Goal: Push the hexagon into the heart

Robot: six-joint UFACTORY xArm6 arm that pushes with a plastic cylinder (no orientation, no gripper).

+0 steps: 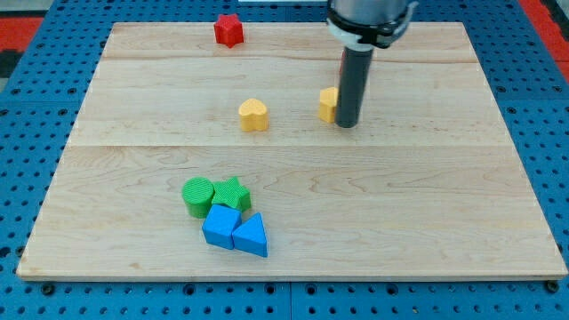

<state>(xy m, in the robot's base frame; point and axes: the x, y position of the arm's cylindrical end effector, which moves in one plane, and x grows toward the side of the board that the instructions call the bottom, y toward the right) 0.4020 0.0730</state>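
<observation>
- Wooden board [293, 222]: pale planks, fills most of the view, sits on a blue pegboard [27, 133]. No writing, brand or label readable anywhere.
- Arm housing [369, 18]: dark with a white ring, at the board's top edge, right of centre; the dark rod hangs straight down from it.
- My tip [347, 124]: on the board, upper half, right of centre. No jaws on this rig, just a rod, so nothing released or clenched.
- Yellow hexagon [329, 104]: just left of the rod, touching it or nearly so; right part hidden behind the rod, so shape is only partly made out.
- Yellow heart [253, 115]: left of the hexagon, apart from it, near the board's centre line, upper half.
- Green cylinder [198, 196]: lower left part of the board, touching the green star.
- Green star [231, 193]: just right of the cylinder.
- Blue block [220, 226]: under the green pair, shape unclear.
- Blue triangle [252, 236]: touching the blue block's right side.
- Red star [228, 30]: near the top edge, left of centre.
</observation>
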